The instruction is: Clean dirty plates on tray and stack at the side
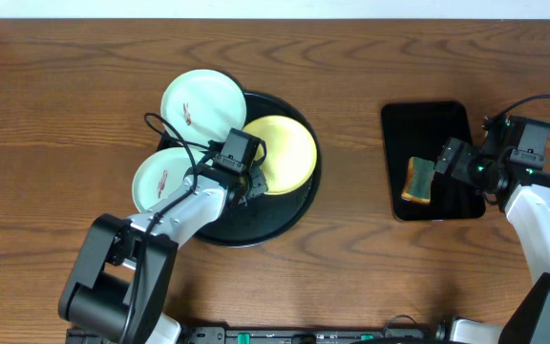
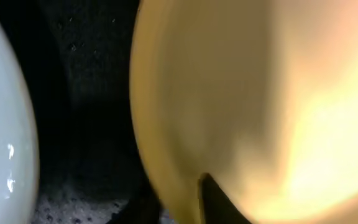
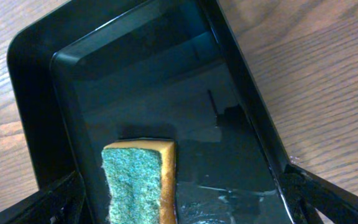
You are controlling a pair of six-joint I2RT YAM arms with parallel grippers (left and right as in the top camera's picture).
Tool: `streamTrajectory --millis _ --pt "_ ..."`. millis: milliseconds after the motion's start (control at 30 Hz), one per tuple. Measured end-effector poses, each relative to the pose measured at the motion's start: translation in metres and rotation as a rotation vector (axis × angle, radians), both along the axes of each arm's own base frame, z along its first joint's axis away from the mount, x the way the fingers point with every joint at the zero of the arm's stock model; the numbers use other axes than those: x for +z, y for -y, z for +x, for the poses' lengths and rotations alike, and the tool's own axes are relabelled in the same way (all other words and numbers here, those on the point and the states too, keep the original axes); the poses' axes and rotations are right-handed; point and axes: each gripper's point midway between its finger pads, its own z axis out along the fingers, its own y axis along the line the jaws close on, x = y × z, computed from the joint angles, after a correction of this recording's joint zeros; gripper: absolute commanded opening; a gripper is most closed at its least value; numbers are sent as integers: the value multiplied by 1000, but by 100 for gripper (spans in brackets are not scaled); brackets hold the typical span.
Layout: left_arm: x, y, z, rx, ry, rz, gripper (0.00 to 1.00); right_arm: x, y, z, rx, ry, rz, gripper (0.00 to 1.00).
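green sponge [image 3: 132,180] lies in rectangular black tray [image 3: 36,93], under spread right tool [image 3: 194,208].

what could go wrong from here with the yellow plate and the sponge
1. The left tool seems to pinch only the rim of the yellow plate. On lifting, the plate could slip or tilt out.
2. The mint plates lie across the tray rim beside that tool, so a swing could knock them.
3. The right tool hovers open over the sponge. One finger sits close to the small tray wall and might catch it.
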Motion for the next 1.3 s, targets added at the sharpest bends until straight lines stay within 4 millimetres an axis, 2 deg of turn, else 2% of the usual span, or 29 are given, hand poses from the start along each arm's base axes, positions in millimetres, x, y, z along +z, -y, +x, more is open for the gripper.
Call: streamTrajectory --millis 267,433,533,733,900,1033,1067,1133,1200,1267,1300 --pt "1 -1 -3 -9 -13 -4 7 0 0 0 0 0 0 99" --pt "9 -17 -13 0 -22 65 7 0 0 0 0 0 0 99" --pt "27 -24 -11 -2 32 93 7 0 0 0 0 0 0 99" --pt "77 -36 -3 -51 192 157 7 0 0 0 0 0 0 99" --pt "100 -60 -7 -82 253 296 7 0 0 0 0 0 0 99" --pt "105 -66 -8 -97 268 341 9 0 0 0 0 0 0 99" --pt "105 -66 -8 -103 267 340 14 0 0 0 0 0 0 99" --pt "103 -62 -9 -131 261 331 38 0 0 0 0 0 0 99" --pt "102 -57 -11 -159 250 308 55 0 0 0 0 0 0 99" --pt "102 -52 -14 -186 229 287 67 0 0 0 0 0 0 99" --pt "105 -50 -15 -197 221 281 69 0 0 0 0 0 0 99"
